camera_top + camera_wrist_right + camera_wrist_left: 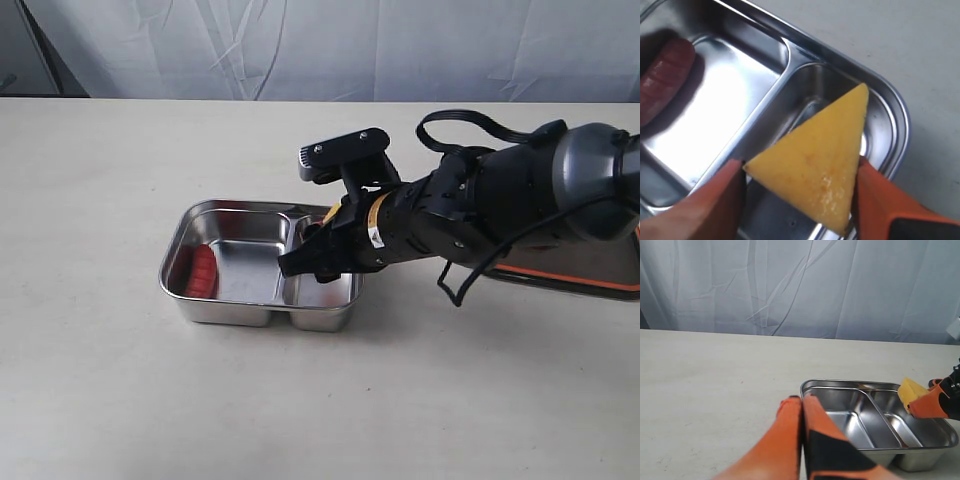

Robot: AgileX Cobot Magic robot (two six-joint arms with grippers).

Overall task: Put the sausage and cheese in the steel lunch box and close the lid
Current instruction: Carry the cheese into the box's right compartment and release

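Note:
The steel lunch box [232, 306] sits mid-table. The red sausage [203, 272] lies in its larger compartment, against the left wall, and shows too in the right wrist view [664, 80]. My right gripper [799, 171] is shut on the yellow cheese [820, 160], holding the wedge just above the smaller compartment; in the exterior view that gripper [310, 258] reaches over the box's right end. The left wrist view shows the cheese [912, 390] above the box rim [840, 384]. My left gripper [801, 400] is shut on nothing, short of the box. The dark lid [600, 262] lies at the far right, partly under the right arm.
A pale tabletop [120, 400] spreads around the box, with a wrinkled white curtain [330, 45] along its far edge. The right arm's black cable [455, 285] loops down between the box and the lid.

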